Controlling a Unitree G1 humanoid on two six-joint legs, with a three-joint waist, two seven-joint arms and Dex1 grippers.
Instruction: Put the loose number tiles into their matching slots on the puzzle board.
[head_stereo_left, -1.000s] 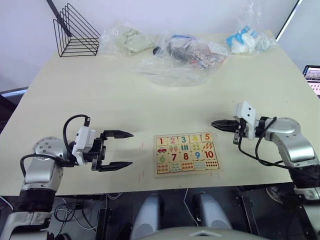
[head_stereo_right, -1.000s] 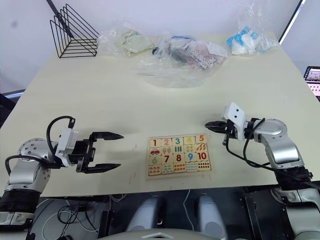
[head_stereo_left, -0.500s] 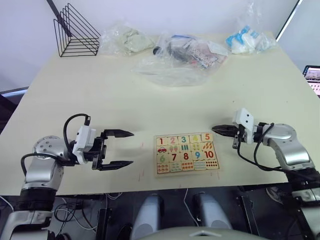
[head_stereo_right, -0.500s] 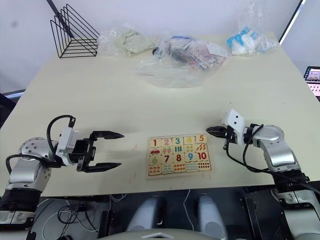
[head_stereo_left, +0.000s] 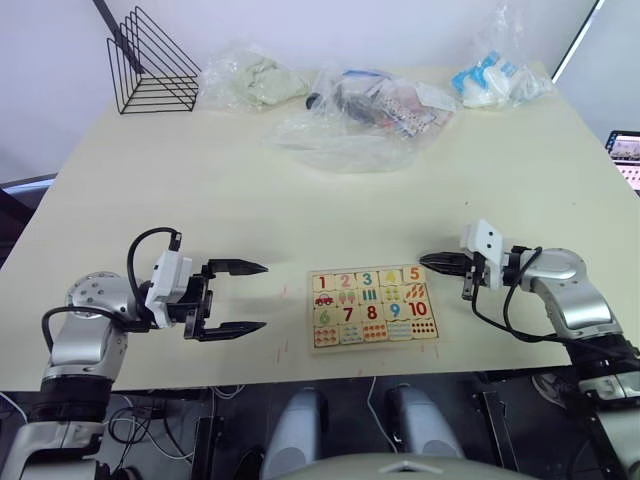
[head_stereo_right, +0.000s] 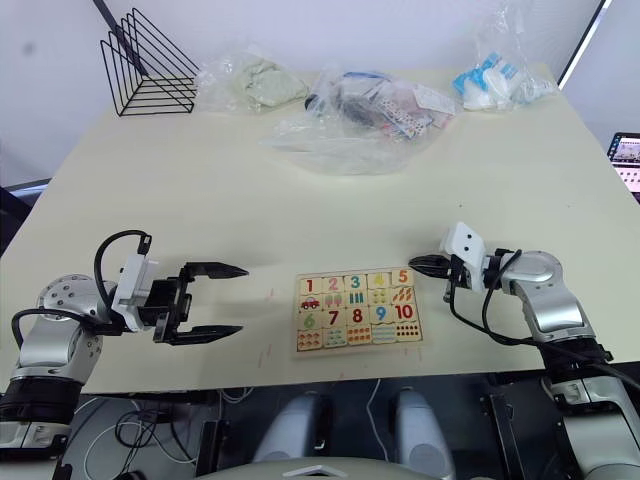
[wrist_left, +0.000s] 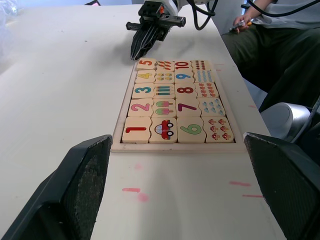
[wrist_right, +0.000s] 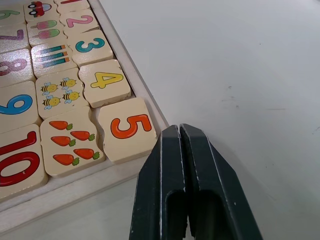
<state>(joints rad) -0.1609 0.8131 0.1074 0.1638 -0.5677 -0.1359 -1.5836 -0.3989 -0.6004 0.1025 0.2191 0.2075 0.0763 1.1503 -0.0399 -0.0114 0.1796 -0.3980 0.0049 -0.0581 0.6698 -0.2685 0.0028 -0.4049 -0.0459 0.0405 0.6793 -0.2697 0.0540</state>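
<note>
- The left gripper (head_stereo_left: 243, 296), two long black tapering fingers on a white wrist block, hovers above the near-left part of the pale cream surface (head_stereo_left: 250, 190), well apart from the board; its jaws are spread wide and hold nothing.
- The flat rectangular pale-wood puzzle board with a raised rim (wrist_left: 116, 144) lies near the front edge of the surface, about midway along it, between the two grippers.
- As far as can be judged, the task looks finished: the row of slots along the board's far edge is full, carrying from left to right the small square pale-wood tile with a red 1 (wrist_left: 136, 130), the pink 2 tile (wrist_left: 141, 106), the teal 3 tile (wrist_left: 144, 90), the yellow 4 tile (wrist_right: 104, 81) and the orange 5 tile (wrist_right: 125, 128).
- The 5 tile sits at the board's far right corner and seems a touch proud or skewed against the rim, so a seating check may be all that remains.
- No tile lies loose on the surface.
- The tiles are smooth, matt, with rounded, slightly wavy edges and flat printed colours; picture tiles and the numbers 6 to 10 fill the rest.
- The right gripper (head_stereo_left: 431, 261) hangs just off that corner, its jaws pressed together, empty.
- Along the far edge lie a black wire rack (head_stereo_left: 150, 63) at the left corner and crinkled clear plastic bags (head_stereo_left: 365, 110).
</note>
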